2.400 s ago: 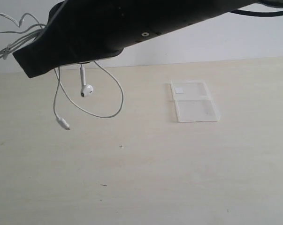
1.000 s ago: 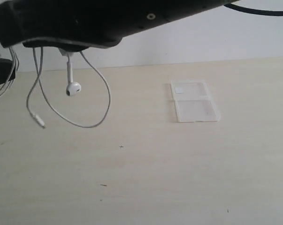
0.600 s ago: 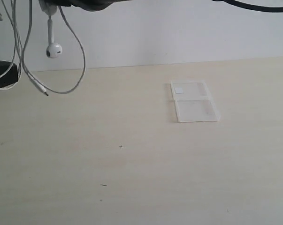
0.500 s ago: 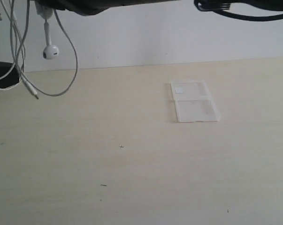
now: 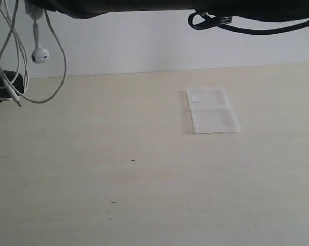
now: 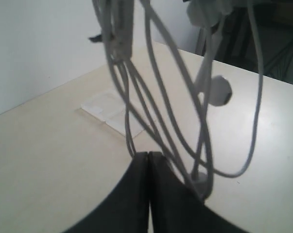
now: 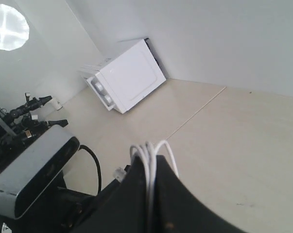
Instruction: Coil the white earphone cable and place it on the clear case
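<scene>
the step in hand is the coiling. the white earphone cable [image 5: 65,64] hangs in the air at the far left of the scene, gathered in several loose loops with one earbud [image 5: 40,55] dangling from them, and none of it lies on the table [image 5: 144,184]. the clear case [image 5: 211,110] sits open and flat on the table, right of the middle and well apart from the cable.

the right gripper [image 7: 150,162] is up high with its fingers closed on a small bundle of loops, whose bends poke out just past the tips. the left gripper [image 6: 149,156] is at the far left, below the hanging strands, with its fingers pressed together. strands run down to its tip and over one finger, but whether any is pinched between them cannot be told.

the loops look long and uneven, so the coil seems unfinished. the next move probably calls for gathering the slack into a tighter bundle, then carrying it right and down over the case without letting the earbud or loose end trail off its edge.
</scene>
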`<state>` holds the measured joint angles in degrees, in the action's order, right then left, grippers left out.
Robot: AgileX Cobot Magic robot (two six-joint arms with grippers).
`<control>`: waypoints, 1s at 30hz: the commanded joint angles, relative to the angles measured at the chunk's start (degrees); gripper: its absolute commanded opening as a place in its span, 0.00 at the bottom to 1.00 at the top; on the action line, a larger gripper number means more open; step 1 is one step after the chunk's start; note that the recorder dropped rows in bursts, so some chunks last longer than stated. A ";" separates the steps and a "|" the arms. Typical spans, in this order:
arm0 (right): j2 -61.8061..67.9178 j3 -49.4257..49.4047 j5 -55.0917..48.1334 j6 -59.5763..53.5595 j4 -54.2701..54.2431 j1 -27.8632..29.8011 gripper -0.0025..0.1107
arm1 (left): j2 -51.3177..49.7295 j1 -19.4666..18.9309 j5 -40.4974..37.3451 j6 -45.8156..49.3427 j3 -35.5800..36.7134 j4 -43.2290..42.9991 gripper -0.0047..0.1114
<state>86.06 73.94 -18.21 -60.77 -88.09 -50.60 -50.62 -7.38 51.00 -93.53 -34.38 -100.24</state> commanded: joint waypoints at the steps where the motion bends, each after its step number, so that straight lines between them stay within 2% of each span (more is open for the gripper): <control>1: 0.76 0.29 -0.06 -4.36 -4.78 -0.07 0.02 | -0.12 -0.02 0.45 -0.52 -0.16 0.29 0.04; 17: 3.63 0.29 -3.18 -10.11 -9.49 -0.07 0.02 | -0.12 -0.02 1.94 -0.93 -0.16 0.29 0.04; 30: -2.17 0.29 2.33 -10.87 -9.43 0.70 0.02 | -0.12 -0.02 1.08 -1.06 -0.16 0.29 0.04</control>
<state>85.18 73.94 -17.30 -71.60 -97.52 -50.60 -50.62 -7.38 52.95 -93.96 -34.38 -100.14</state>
